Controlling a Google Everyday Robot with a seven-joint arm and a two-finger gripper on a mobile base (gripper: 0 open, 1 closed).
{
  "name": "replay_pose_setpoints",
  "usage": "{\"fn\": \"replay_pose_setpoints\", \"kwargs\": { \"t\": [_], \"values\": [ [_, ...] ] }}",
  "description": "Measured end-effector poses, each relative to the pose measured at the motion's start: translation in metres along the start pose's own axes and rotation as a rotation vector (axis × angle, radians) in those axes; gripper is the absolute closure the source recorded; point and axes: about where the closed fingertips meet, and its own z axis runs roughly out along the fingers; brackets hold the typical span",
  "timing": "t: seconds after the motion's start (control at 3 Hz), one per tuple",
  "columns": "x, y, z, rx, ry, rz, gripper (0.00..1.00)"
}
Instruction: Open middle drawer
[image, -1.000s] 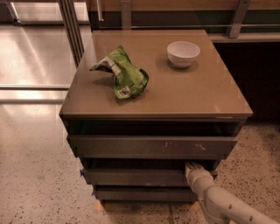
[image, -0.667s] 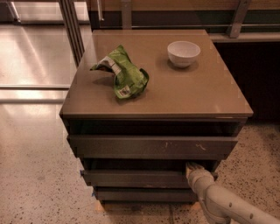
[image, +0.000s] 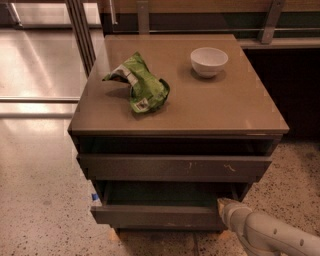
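The middle drawer is a dark grey-brown flat front, pulled out toward me, with its shallow tray interior showing behind it. My gripper is at the right end of this drawer's front, right against its upper edge. My white arm runs off to the lower right. Above is the wider drawer front with pale scratches, slightly out from the cabinet. The lowest front is hidden beneath the pulled-out drawer.
On the cabinet top lie a crumpled green chip bag and a white bowl. Speckled floor lies to the left and in front. Metal posts stand at the back left, and a dark counter base stands at the right.
The middle drawer has slid outward toward me, exposing its tray and covering the lowest front. My gripper has moved outward with it.
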Motion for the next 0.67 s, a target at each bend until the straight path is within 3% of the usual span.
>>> {"fn": "replay_pose_setpoints", "kwargs": {
  "t": [0.67],
  "values": [
    [0.057, 0.011, -0.046, -0.154, 0.187, 0.088, 1.0]
  ]
}}
